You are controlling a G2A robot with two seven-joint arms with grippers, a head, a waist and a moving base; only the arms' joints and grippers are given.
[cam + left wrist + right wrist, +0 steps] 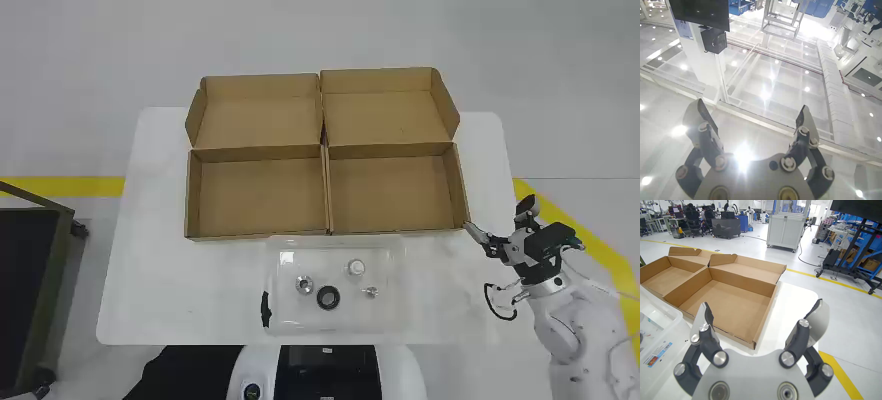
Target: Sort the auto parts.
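Now: both grippers spread wide, nothing held, parts unsorted.
You've got the right gripper [762, 302] over the table edge by the right cardboard box [393, 190], the left gripper [752, 103] aimed at the ceiling; the auto parts [328, 297] sit in the clear bin [335, 240].

Plain brown cardboard boxes [257, 195], white worktop [150, 260], clear bin [395, 312], black ring [328, 297], silvery metal parts [303, 284], yellow floor stripe [60, 186].

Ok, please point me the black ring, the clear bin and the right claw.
black ring [323, 298], top view, on its dark band.
clear bin [388, 312], top view, on a bare part of its floor.
right claw [762, 303], right wrist view, midway between its fingertips.
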